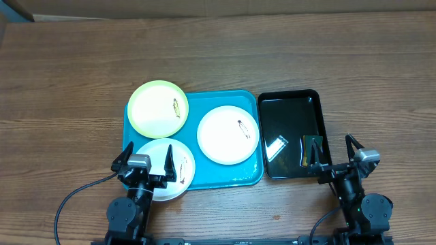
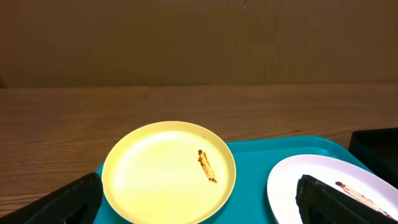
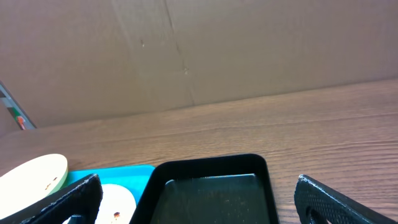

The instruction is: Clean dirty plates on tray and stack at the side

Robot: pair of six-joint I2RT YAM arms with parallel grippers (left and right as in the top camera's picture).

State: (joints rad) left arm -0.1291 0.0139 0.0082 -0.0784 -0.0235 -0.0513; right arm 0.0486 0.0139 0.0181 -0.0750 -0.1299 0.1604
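Wooden table [image 1: 68, 82]: turquoise tray [image 1: 231, 175], black tray [image 1: 289, 116].

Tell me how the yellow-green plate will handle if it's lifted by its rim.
The yellow-green plate looks thin, shallow and rigid, so it is probably light and should keep its shape. Its smooth surface could slip in a rim pinch. It overhangs the tray at the far left corner, so a push may rock or slide it.

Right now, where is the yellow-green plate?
In the overhead view, the yellow-green plate sits on the far left corner of the tray, with a white plate just to its right.
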